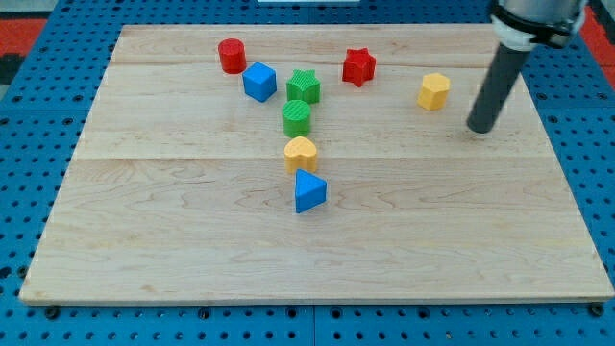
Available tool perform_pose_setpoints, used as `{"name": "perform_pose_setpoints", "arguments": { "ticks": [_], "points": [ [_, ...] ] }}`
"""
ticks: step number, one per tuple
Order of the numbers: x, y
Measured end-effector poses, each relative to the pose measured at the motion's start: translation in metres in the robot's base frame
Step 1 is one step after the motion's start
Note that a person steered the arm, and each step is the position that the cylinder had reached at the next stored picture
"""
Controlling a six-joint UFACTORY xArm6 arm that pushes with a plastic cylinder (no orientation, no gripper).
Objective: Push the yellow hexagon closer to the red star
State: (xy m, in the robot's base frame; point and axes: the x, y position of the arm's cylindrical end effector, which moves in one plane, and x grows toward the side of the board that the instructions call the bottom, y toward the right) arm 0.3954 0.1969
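Observation:
The yellow hexagon [433, 91] sits on the wooden board toward the view's upper right. The red star [358, 66] lies to its left and a little higher, with a gap of bare board between them. My tip [479, 127] rests on the board to the right of the yellow hexagon and slightly below it, not touching it. The dark rod slants up to the view's top right corner.
A red cylinder [231, 56], blue cube [258, 82], green star [303, 86], green cylinder-like block [297, 117], yellow heart-shaped block [301, 153] and blue triangle [308, 191] lie left of centre. The wooden board [173, 221] rests on a blue pegboard.

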Motion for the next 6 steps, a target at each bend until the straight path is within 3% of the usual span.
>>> {"name": "perform_pose_setpoints", "arguments": {
  "ticks": [3,6],
  "points": [
    [-0.123,-0.052],
    [-0.191,-0.074]
  ]
}}
